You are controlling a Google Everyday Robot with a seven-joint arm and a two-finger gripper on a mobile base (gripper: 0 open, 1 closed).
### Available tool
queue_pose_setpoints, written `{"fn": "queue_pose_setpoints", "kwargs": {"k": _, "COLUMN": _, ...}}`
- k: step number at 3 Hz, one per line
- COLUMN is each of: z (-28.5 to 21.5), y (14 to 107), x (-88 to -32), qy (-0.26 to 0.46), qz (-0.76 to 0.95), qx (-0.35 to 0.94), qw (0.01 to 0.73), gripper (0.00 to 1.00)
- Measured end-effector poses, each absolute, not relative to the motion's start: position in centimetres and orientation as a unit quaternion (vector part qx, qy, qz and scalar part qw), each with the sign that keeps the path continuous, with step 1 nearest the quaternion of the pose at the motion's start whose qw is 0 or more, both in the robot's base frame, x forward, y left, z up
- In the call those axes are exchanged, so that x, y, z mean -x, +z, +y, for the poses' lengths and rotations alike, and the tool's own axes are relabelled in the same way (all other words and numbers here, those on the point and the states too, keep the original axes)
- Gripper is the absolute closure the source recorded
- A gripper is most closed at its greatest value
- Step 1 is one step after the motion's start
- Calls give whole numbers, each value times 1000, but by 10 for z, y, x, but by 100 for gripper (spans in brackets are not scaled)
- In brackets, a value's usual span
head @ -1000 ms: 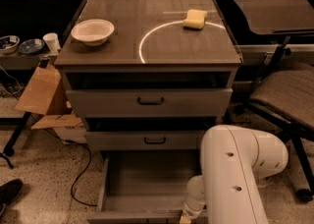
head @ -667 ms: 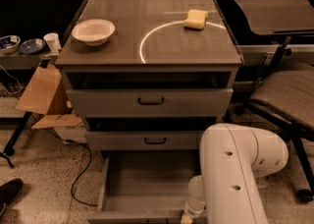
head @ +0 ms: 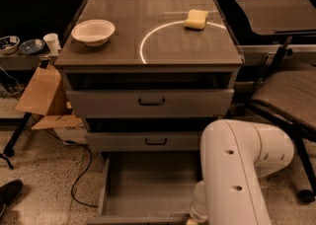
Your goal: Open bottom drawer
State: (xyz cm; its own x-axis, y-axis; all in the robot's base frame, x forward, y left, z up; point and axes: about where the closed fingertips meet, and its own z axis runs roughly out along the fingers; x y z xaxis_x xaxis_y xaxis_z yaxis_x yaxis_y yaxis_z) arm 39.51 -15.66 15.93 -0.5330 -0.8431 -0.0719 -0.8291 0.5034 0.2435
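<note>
- Bottom drawer [head: 148,184] stands pulled well out of the grey cabinet [head: 148,46]; plain grey tray showing, front edge at the frame's lower border.
- Gripper [head: 194,215] sits at the drawer's front right corner, under the white arm [head: 237,169], which covers the tray's right side.
- Left: floor with a black cable [head: 81,179] and cardboard [head: 42,91]. Right: chair [head: 291,95] near the arm.
- Gripper mostly hidden; cannot tell its opening or hold.
- Cabinet top: bowl [head: 93,31], yellow sponge [head: 196,19].
</note>
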Motion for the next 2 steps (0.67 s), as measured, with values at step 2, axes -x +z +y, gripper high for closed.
{"fn": "queue_pose_setpoints", "kwargs": {"k": 2, "z": -205, "y": 211, "x": -341, "qy": -96, "qz": -877, "qx": -470, "qw": 24, "gripper": 0}}
